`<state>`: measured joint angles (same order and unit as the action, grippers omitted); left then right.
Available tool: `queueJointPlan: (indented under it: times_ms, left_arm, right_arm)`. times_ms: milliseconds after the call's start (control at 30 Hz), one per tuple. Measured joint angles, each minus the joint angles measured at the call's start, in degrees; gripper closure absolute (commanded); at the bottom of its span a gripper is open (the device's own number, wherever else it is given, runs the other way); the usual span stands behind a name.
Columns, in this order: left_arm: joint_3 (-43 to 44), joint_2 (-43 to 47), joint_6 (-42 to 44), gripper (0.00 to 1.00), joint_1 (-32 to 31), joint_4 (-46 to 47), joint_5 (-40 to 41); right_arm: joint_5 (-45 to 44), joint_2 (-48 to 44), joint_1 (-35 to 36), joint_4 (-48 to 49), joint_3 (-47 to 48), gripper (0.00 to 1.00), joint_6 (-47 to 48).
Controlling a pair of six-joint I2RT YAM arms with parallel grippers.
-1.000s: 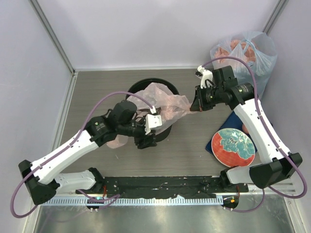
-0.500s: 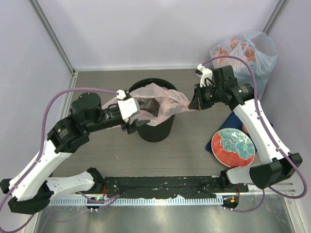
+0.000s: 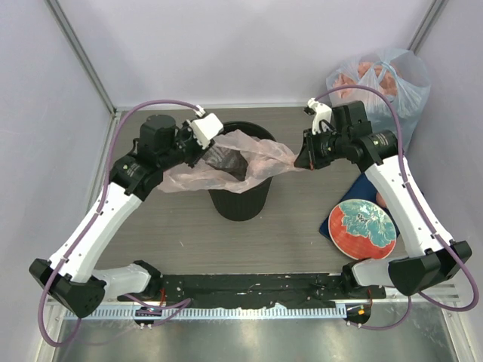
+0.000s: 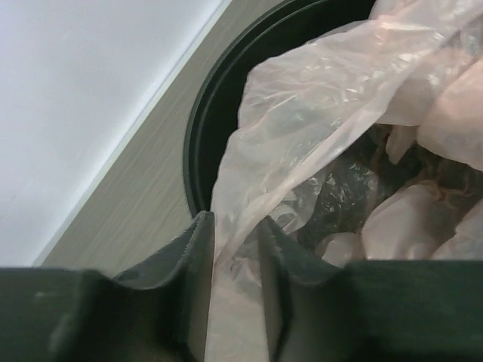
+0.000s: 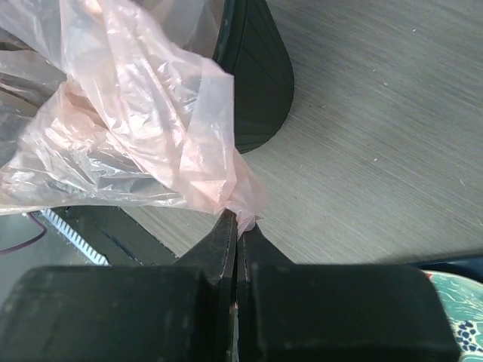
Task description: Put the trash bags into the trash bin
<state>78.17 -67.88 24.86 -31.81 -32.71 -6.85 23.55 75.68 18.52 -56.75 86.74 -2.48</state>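
Here the trash bag [image 3: 241,154] is pinched by the right end effector [image 5: 238,226] beside the trash bin [image 3: 240,205]; the left end effector [image 4: 234,249], part-spread astride film, should be closed before stretching.

pink bag [image 3: 234,158] draped across bin [image 3: 238,204] mouth, blocking entry

The pink trash bag [image 3: 241,154] is super thin and crinkly, see-through, stretched out across the top of the round black trash bin [image 3: 240,202]. Part of it sags down inside, and its left end droops outside the rim toward the table.
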Motion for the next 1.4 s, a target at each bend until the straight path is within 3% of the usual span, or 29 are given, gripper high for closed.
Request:
queueJointPlan:
  times_ms: [67, 100, 167, 267, 400, 633, 733, 833, 1133, 1400]
  left_arm:
    - [0.04, 0.0, -0.42, 0.93, 2.21, 0.46, -2.03]
    - [0.15, 0.0, -0.61, 0.97, 3.06, 0.7, -3.45]
    - [0.35, 0.0, -1.25, 1.0, 4.31, 0.9, -5.95]
    - [1.18, -0.31, -2.75, 1.0, 4.46, 0.7, -9.53]
    - [3.21, -1.77, -5.46, 1.0, 4.42, 0.7, -12.41]
    - [5.49, -3.98, -8.9, 1.0, 4.42, 0.46, -12.9]
    - [5.49, -4.02, -9.73, 1.0, 4.44, 0.28, -12.83]
    - [5.49, -4.04, -10.1, 1.0, 4.57, 0.31, -12.66]
    - [5.55, -7.43, -11.45, 1.0, 5.84, 1.36, -10.8]
    - [6.23, -10.64, -13.14, 0.99, 7.37, 3.41, -8.9]
  right_arm:
    - [-0.55, 0.02, 0.0, -0.28, 0.94, 0.66, 0.44]
    - [-0.79, 0.13, 0.0, -0.37, 1.75, 0.51, 0.63]
    - [-1.64, 0.59, 0.0, -0.7, 4.42, 0.38, 0.81]
    - [-2.14, 2.78, 0.0, -0.68, 12.24, 0.32, 2.25]
    - [-0.83, 5.18, 0.15, 0.83, 21.42, 0.3, 3.65]
    - [-6.78, 6.05, 9.2, 0.87, 23.91, 0.29, 12.22]
    - [-12.07, 6.78, 12.5, 1.03, 23.08, 0.32, 15.87]
    - [-16.96, 7.63, 12.85, 1.31, 21.73, 0.41, 19.17]
    - [-24.15, 10.32, 12.76, 3.39, 17.84, 0.99, 27.26]
    - [-23.41, 12.55, 10.36, 6.99, 17.84, 0.99, 29.16]
